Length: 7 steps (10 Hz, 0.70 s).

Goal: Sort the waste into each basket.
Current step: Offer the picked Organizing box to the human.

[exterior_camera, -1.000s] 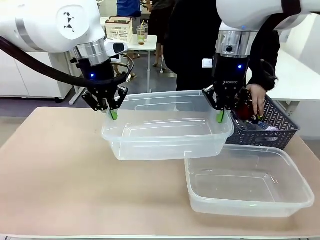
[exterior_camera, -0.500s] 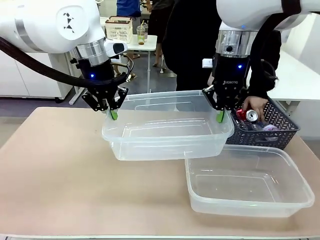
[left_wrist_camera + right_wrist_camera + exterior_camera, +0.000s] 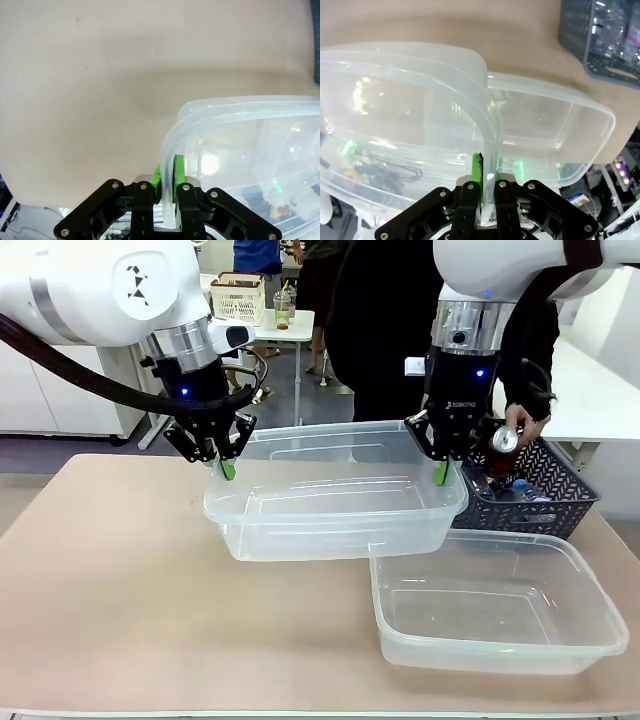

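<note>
both robot hands are clamped on one clear tub (image 3: pixel 330 525) and holding it up off the bench (image 3: pixel 120 590): the left hand (image 3: pixel 228 468) pinches the rim at the tub's left end, the right hand (image 3: pixel 440 472) pinches it at the right end. the left wrist view shows the green pads (image 3: pixel 179 172) tight on either side of that rim, and the right wrist view shows the same squeeze. the tub hangs level between them, with nothing in it that i can see. a near tub (image 3: pixel 480 655) rests on the bench at front right, partly under the lifted one and bare inside. over on the right, the person's hand (image 3: pixel 522 423) holds a red can (image 3: pixel 503 440) above the grey basket (image 3: pixel 560 505), which has more litter in it, too jumbled to tell apart. so by my reading the sort has barely begun: no waste is in any tub, the robot is busy placing a tub, and every can, packet and bottle has yet to go in.
</note>
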Each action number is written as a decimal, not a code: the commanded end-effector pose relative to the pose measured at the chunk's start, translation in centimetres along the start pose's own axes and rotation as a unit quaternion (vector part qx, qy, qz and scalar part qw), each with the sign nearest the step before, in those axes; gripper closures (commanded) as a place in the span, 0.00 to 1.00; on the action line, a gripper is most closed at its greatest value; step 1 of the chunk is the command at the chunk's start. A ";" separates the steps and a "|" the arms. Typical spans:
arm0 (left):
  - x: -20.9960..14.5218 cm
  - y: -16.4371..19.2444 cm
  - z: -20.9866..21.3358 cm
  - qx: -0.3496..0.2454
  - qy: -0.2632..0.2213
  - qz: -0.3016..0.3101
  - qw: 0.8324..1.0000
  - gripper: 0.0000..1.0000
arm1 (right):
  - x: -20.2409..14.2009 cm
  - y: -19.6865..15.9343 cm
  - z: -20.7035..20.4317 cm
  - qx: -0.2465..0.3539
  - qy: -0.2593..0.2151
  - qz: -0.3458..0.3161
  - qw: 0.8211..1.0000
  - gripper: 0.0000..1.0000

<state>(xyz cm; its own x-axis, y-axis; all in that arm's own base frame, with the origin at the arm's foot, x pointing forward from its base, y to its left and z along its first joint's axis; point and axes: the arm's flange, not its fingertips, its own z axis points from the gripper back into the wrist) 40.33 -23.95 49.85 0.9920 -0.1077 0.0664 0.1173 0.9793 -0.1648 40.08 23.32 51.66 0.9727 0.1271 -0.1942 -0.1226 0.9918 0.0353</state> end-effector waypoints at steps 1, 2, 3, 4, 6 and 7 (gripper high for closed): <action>-0.3 -0.2 -0.1 -0.006 -0.009 0.004 1.000 0.94 | -0.3 0.2 0.5 -0.002 0.002 0.006 1.000 0.96; -0.3 -0.2 -0.1 -0.006 -0.009 0.004 1.000 0.94 | -0.3 0.2 0.5 -0.002 0.002 0.006 1.000 0.96; -0.3 -0.2 -0.1 -0.006 -0.009 0.004 1.000 0.94 | -0.3 0.2 0.5 -0.002 0.002 0.006 1.000 0.96; -0.3 -0.2 -0.1 -0.006 -0.009 0.004 1.000 0.94 | -0.3 0.2 0.5 -0.002 0.002 0.006 1.000 0.96; -0.3 -0.2 -0.1 -0.006 -0.009 0.004 1.000 0.94 | -0.3 0.2 0.5 -0.002 0.002 0.006 1.000 0.96; -0.3 -0.2 -0.1 -0.006 -0.009 0.004 1.000 0.94 | -0.3 0.2 0.5 -0.002 0.002 0.006 1.000 0.96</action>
<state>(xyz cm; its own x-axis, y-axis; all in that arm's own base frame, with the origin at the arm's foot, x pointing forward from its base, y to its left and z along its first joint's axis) 40.33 -23.95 49.84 0.9920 -0.1077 0.0664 0.1174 0.9793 -0.1648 40.08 23.32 51.66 0.9727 0.1271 -0.1942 -0.1226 0.9918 0.0353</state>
